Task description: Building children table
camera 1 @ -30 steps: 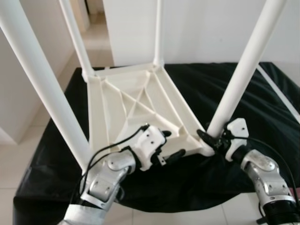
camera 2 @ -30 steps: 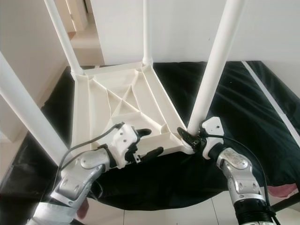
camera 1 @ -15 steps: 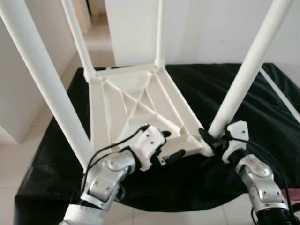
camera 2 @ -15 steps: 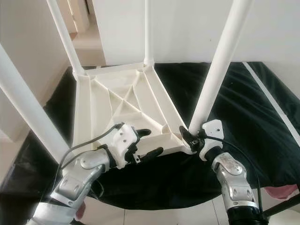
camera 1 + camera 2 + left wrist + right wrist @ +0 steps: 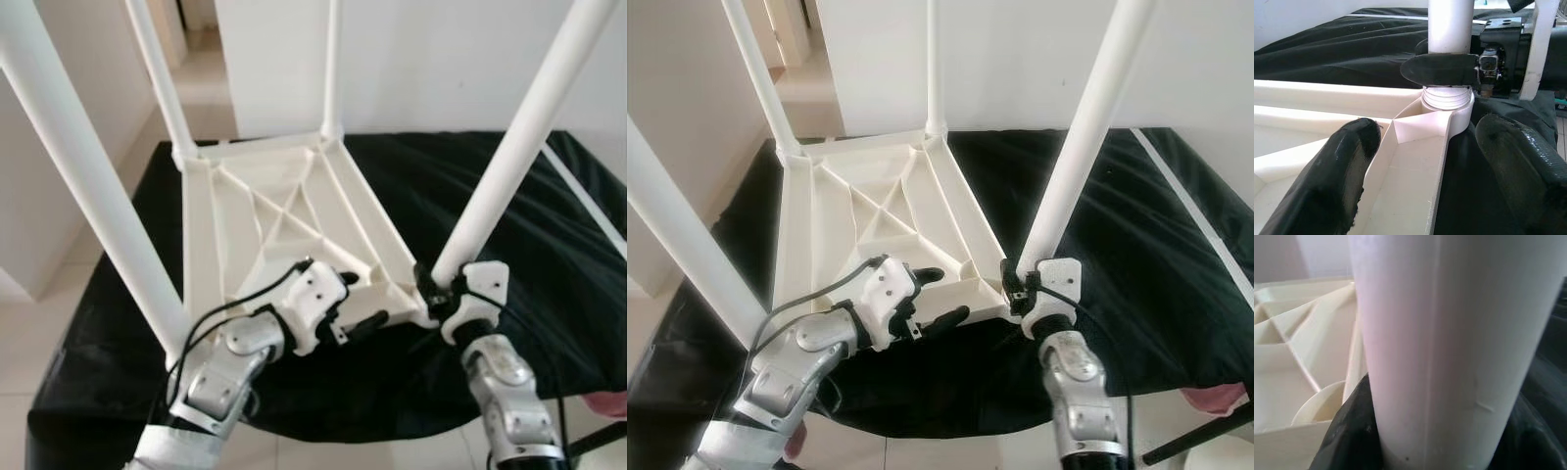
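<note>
Fitting the last leg appears to be the step in hand: the upturned children's table [image 5: 284, 220] lies on a black-draped surface [image 5: 549, 225], four legs up. The right pincer [image 5: 429, 286] pinches the near-right leg [image 5: 500, 191] at its socket. The left pincer [image 5: 358, 299], fingers spread, straddles the tabletop's near rim. Next move likely calls for twisting the leg home while the left steadies.

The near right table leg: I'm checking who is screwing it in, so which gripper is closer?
Right. The right gripper clasps the near right leg at its base; the left gripper straddles the tabletop's near edge beside that corner.
</note>
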{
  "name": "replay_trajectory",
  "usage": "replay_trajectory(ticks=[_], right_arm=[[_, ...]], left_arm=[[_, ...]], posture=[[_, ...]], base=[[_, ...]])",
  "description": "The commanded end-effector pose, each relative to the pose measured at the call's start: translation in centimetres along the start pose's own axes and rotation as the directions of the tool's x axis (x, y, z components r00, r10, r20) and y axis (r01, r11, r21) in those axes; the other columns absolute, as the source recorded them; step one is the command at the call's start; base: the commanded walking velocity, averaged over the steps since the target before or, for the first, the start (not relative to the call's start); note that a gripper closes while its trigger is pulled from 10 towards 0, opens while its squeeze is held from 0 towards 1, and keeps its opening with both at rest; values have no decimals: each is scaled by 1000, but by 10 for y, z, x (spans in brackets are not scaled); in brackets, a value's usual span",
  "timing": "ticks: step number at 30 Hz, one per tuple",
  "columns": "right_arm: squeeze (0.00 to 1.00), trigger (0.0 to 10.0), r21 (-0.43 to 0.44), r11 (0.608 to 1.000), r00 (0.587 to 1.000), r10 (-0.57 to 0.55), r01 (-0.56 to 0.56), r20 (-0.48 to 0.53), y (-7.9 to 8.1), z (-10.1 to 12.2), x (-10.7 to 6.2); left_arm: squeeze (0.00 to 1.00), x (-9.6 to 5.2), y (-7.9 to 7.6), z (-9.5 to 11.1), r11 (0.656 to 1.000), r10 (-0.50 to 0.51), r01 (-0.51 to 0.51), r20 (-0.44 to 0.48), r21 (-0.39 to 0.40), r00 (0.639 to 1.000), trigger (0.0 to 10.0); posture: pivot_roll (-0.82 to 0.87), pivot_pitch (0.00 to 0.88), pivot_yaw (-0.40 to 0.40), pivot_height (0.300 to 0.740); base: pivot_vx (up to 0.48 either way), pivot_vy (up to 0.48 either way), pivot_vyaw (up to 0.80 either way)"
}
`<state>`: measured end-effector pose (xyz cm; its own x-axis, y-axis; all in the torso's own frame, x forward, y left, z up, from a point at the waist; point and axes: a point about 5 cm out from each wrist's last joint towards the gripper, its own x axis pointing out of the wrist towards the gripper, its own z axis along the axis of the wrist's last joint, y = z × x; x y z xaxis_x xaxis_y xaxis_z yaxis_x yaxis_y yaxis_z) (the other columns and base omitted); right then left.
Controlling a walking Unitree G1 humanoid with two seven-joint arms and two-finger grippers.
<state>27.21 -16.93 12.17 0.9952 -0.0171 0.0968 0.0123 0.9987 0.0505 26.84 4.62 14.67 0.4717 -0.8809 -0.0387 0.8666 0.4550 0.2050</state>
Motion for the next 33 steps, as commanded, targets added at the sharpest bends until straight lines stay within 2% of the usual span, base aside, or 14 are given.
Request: replay_trajectory(ticks=[1,2,8,11,17,18,19,21,24,32,33], right_arm=[[0,10000,34,993,994,-110,110,-17,-9,-2,-2],[0,10000,44,989,990,-141,141,-15,-7,-1,-2],[0,10000,52,984,985,-169,169,-20,-2,0,-5],[0,10000,58,982,984,-176,178,-33,1,-2,-9],[0,10000,39,985,986,-168,168,-20,1,2,-9],[133,10000,26,987,987,-160,160,-12,-1,4,-7],[961,10000,9,988,988,-153,153,4,-4,6,-6],[1000,10000,-9,991,990,-136,137,33,-9,12,-3],[1000,10000,-10,992,991,-127,128,45,-10,14,-3],[1000,10000,-49,998,997,-32,36,76,-30,25,2],[0,10000,-54,999,998,8,-5,69,-32,25,2]], left_arm=[[0,0,-1,-3,1000,-21,21,-13,-4,1000,10000],[0,1,-1,-2,1000,-22,22,-11,-2,1000,10000],[0,0,0,-1,1000,-27,27,-9,2,1000,10000],[0,-1,1,-2,1000,-21,21,-15,4,1000,10000],[0,0,0,-2,1000,-23,23,-12,3,1000,10000],[0,0,0,-2,1000,-24,24,-12,5,1000,10000],[0,0,1,-2,1000,-24,24,-13,6,1000,10000],[0,1,2,-1,1000,-20,20,-10,7,1000,10000],[0,1,2,0,1000,-17,17,-7,7,1000,10000],[0,2,3,1,1000,-12,12,-5,10,1000,10000],[0,1,3,1,1000,-11,11,-5,11,1000,10000]], posture=[[-87,1,9,740],[-83,8,9,740],[-90,1,9,740],[-91,3,5,740],[-97,3,7,740],[-98,2,6,740],[-98,3,5,740],[-95,2,5,740],[-95,2,5,740],[-94,6,9,740],[-95,7,12,740]], base=[[0,0,0],[0,0,0],[0,0,0],[0,0,0],[0,0,0],[0,0,0],[0,0,0],[0,0,0],[0,0,0],[0,0,0],[0,0,0]])
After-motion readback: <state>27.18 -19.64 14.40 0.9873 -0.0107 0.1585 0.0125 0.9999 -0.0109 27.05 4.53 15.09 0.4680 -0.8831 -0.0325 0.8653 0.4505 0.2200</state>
